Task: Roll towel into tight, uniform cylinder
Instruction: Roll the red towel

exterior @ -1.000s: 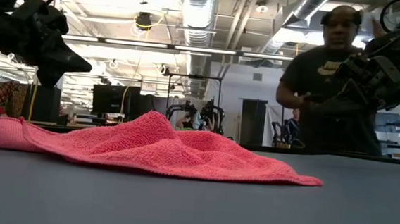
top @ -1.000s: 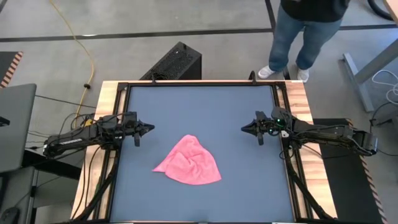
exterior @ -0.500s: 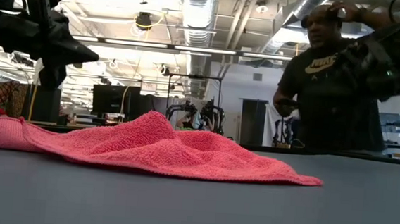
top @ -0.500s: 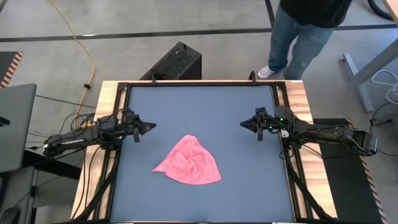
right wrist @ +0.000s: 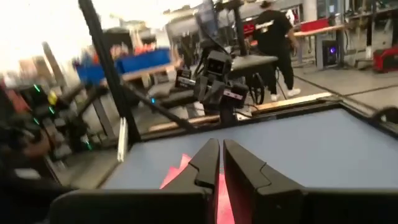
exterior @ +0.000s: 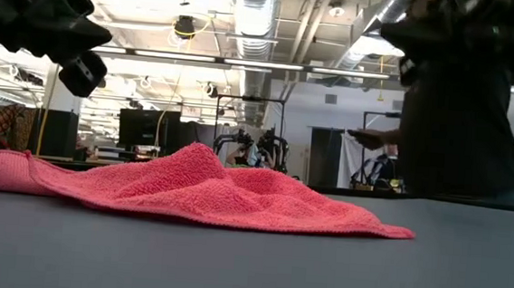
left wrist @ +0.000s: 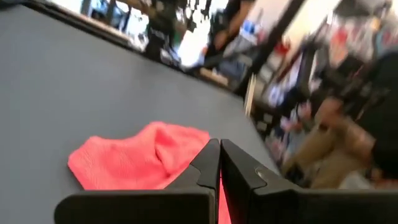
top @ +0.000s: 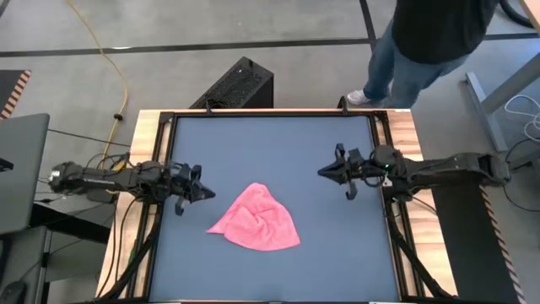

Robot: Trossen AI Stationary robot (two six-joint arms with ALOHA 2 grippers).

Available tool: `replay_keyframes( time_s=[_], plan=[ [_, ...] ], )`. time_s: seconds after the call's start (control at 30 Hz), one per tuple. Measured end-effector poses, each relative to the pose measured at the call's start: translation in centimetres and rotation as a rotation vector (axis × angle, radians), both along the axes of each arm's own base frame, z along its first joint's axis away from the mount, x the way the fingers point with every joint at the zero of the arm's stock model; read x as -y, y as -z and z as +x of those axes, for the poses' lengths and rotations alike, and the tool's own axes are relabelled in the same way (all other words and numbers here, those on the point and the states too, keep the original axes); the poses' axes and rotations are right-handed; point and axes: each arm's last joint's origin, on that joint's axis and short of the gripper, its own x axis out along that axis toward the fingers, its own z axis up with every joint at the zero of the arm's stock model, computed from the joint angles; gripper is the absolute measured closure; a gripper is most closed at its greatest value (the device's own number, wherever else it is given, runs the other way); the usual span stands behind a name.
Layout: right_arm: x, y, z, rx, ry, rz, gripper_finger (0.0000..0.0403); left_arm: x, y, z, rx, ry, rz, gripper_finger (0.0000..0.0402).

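a: where's the towel (top: 257,219) right now?

b: lying crumpled near the middle of the table (top: 278,143), a bit toward the front and the left side. it's a loose, rumpled heap with a raised hump, not spread flat, and nothing is rolled yet.

a: and the arms? anything different from a second ago?

b: yes. the left gripper (top: 206,193) has swung in and moved closer to the towel's near corner; a second ago it sat further back along the left edge, pointing across the table. the right gripper (top: 323,171) has crept inward too, but it's well apart from the cloth.

a: are they holding anything?

b: no. in each wrist view the two dark fingers sit pressed together with barely a slit between them, so both pincers are narrow and empty. the towel itself hasn't shifted at all.

a: the person (top: 426,42) behind the table?

b: has stepped along the far edge, clear of the work area.

a: so what does that mean for the job?

b: i'd judge this is the approach. the left arm looks set to take a corner, and the cloth likely needs flattening before any tight, even roll can start.
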Motion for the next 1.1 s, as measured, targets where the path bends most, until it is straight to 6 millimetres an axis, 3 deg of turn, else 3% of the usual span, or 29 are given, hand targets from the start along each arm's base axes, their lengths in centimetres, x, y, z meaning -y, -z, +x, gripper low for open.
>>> replay_keyframes(
  time_s=[0.13,0.43,0.67,0.9,1.1],
  plan=[
    [-2.4,-0.9,3.1,-0.087,-0.022,-0.062,0.0353,1.5,0.2,1.6,-0.119,0.098,0.122,0.0401],
    [-8.1,0.9,10.1,-0.327,-0.149,-0.116,0.0353,6.5,0.9,4.0,-0.230,0.413,0.469,0.0402],
    [-11.0,2.5,14.2,-0.591,-0.160,-0.173,0.0364,8.1,3.1,5.4,-0.364,0.289,0.721,0.0394],
    [-13.0,2.4,16.6,-0.701,-0.190,-0.209,0.0374,9.9,3.6,6.8,-0.372,0.409,0.888,0.0332],
    [-13.9,2.6,16.7,-0.785,-0.208,-0.229,0.0366,10.7,4.0,7.7,-0.440,0.459,0.995,0.0267]
  ],
)
